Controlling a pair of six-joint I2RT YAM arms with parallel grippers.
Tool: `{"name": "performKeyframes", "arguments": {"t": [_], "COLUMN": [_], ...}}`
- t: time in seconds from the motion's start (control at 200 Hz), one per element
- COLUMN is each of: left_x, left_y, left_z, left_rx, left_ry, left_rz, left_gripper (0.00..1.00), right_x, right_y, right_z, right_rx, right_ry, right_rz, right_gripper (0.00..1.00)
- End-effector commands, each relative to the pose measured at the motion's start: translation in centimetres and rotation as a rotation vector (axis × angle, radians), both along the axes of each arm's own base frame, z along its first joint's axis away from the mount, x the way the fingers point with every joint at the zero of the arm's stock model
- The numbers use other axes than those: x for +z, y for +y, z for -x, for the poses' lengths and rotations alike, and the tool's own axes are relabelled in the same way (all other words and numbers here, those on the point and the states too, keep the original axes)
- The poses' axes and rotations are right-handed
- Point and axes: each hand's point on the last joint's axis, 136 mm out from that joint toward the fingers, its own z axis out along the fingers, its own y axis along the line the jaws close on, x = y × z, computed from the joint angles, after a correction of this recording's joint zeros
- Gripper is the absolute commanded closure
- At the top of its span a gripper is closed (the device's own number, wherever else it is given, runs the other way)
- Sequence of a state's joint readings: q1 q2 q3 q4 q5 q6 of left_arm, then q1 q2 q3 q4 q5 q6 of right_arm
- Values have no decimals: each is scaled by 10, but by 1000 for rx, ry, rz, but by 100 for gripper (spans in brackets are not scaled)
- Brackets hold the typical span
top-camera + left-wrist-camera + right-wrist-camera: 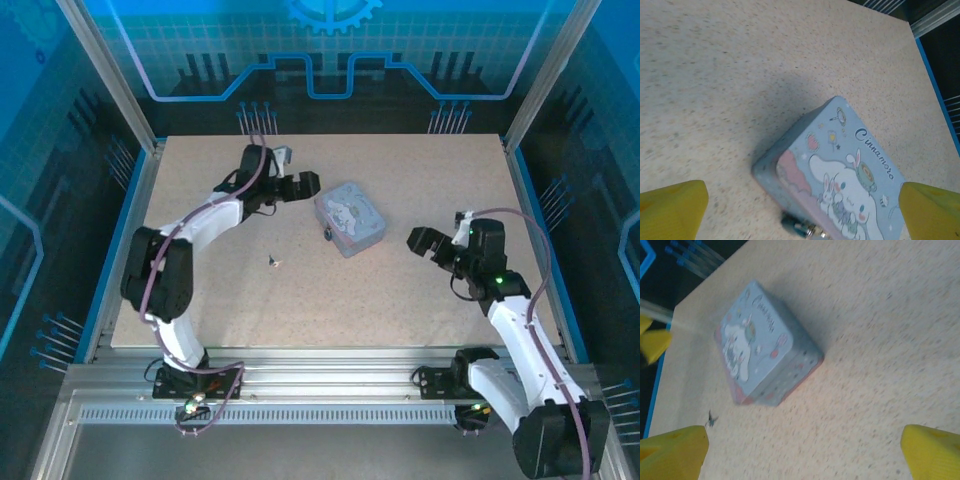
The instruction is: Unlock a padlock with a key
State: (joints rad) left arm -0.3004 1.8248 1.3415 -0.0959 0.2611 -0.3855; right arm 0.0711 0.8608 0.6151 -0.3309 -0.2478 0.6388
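Observation:
A tiny dark padlock (328,234) hangs at the near-left side of the pale blue cartoon tin (350,218). In the left wrist view the padlock (797,226) shows at the tin's (840,165) lower edge. The key (274,261), small and thin, lies on the table left of the tin and in front of it. It is a dark speck (711,419) past the tin (760,345) in the right wrist view. My left gripper (297,172) (800,212) hovers open just left of the tin, holding nothing. My right gripper (443,228) (802,452) stands open to the tin's right, apart from it.
The speckled beige tabletop (400,300) has free room in front of the tin and around the key. Blue panel walls and metal posts (110,80) frame the table. A yellow finger of the left gripper (652,342) shows beyond the tin.

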Motion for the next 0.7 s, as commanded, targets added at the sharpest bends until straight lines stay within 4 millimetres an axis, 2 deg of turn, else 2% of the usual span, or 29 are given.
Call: {"name": "performKeyframes", "arguments": {"t": [0.0, 0.16, 0.285, 0.375, 0.5, 0.615, 0.695], "left_x": [-13, -39, -52, -60, -63, -56, -51], "left_y": [-19, -36, -55, -68, -72, -74, -77], "left_z": [-6, -27, -32, -24, -12, 3, 16], "left_rx": [-57, -78, -139, -193, -213, -219, -223], "left_ry": [61, 127, 179, 203, 212, 203, 191], "left_rz": [-37, -60, -54, -68, -50, 3, 25], "left_gripper": [2, 2, 6, 10, 14, 17, 20], "right_x": [-15, -27, -35, -42, -49, -53, -55], "right_y": [20, 34, 38, 37, 37, 44, 49], "right_z": [18, 27, 33, 34, 31, 23, 15], "right_rx": [73, 105, 120, 114, 109, 120, 135], "right_ry": [73, 100, 119, 132, 156, 179, 200], "right_rz": [-30, -43, -32, -24, -23, -48, -60], "right_gripper": [0, 0, 0, 0, 0, 0, 4]}}
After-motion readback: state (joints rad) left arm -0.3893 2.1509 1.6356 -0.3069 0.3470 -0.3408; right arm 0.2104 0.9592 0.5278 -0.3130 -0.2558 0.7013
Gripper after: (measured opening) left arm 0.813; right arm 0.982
